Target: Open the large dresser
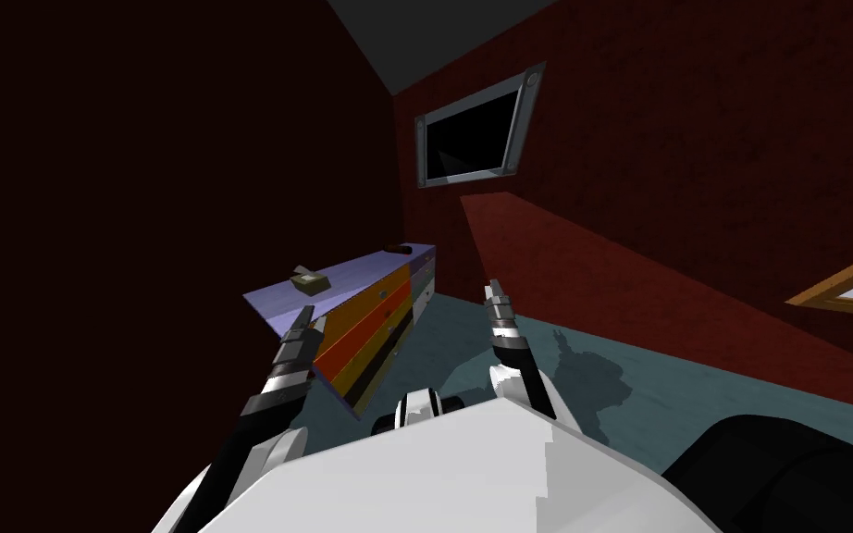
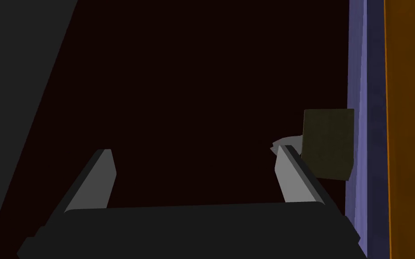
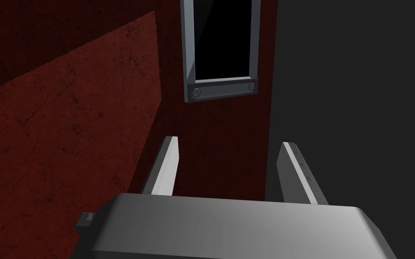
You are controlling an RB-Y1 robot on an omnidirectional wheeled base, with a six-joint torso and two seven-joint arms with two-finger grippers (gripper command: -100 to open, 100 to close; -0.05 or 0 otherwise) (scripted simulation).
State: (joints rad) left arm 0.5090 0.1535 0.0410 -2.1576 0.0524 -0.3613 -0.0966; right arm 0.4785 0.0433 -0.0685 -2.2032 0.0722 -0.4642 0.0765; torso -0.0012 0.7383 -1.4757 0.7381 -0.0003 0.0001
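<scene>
The left gripper (image 2: 193, 177) holds its fingers (image 2: 297, 175) wide apart with nothing between them. Just past one fingertip a small olive box (image 2: 328, 144) sits on the purple top of the dresser (image 2: 358, 67). The dresser stands along the dark red wall (image 1: 138, 231) at my left front, the left gripper at its near corner, and its orange, red and yellow drawer fronts face the teal floor (image 1: 693, 389). A dark object (image 1: 398, 248) lies at the top's far end. The right gripper (image 1: 494, 294) hangs over the floor, apart from the dresser, fingers wide and empty
</scene>
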